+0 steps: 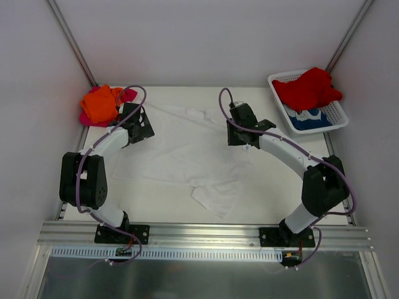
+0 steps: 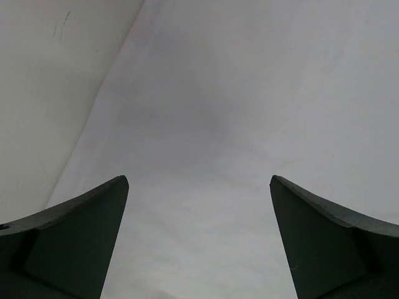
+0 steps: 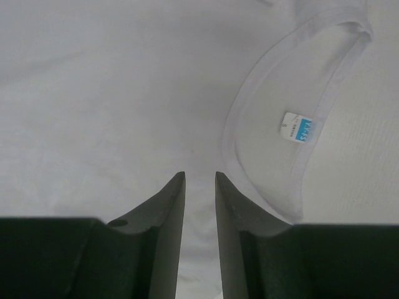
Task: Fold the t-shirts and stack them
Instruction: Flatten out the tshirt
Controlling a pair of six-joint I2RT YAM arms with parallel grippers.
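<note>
Progress early — white t-shirt (image 1: 187, 149) is spread rumpled at table centre, hem corner turned over at 5 o'clock, no clean fold judged made. Orange t-shirt (image 1: 100, 103) is piled on magenta-pink t-shirt (image 1: 84, 117) at 10 o'clock. Red t-shirt (image 1: 308, 87) and blue-and-white t-shirt (image 1: 308, 118) are seen in basket (image 1: 340, 115) at 2 o'clock, unfolded. Left gripper (image 2: 199, 180) is held wide over shirt's 9 o'clock edge, nothing in it. Right gripper (image 3: 200, 174) is narrowed beside collar (image 3: 262, 118) — pinch on cloth cannot be told.

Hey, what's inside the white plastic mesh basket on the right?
A crumpled red cloth t-shirt fills the white plastic mesh basket; a blue-and-white garment peeks out beneath. Anything deeper is covered.
</note>
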